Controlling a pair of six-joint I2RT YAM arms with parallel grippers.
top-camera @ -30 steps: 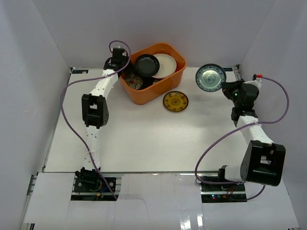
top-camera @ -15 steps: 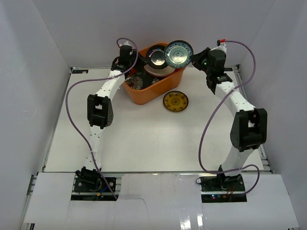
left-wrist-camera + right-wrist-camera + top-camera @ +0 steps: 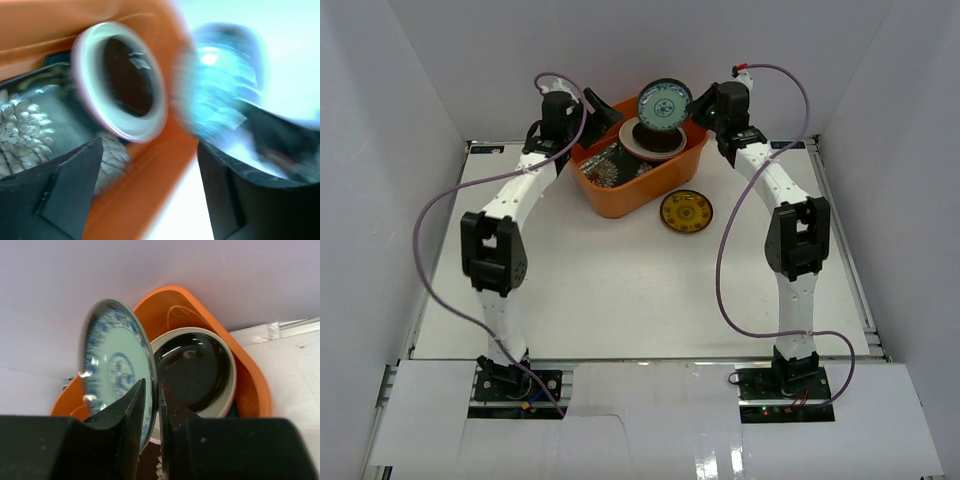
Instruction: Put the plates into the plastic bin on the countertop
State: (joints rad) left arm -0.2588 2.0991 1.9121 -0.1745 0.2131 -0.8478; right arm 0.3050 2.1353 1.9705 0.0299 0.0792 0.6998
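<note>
Teal-and-white plate [image 3: 665, 104] is pinched upright in the right jaws, over the plastic bin [image 3: 632, 200]. Left jaws are spread wide, nothing held. Probably to be lowered and let go gently next; yellow plate [image 3: 686, 212] is parked on the tabletop [image 3: 620, 290] just beside the bin.

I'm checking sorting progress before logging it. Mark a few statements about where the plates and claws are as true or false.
A glossy black plate sits on a cream plate in the orange bin. True.
The right claw grips the teal-and-white plate by its rim. True.
The yellow-patterned plate lies inside the bin. False: it lies on the countertop beside it.
The left claw is shut on a plate. False: it stands open, empty.
</note>
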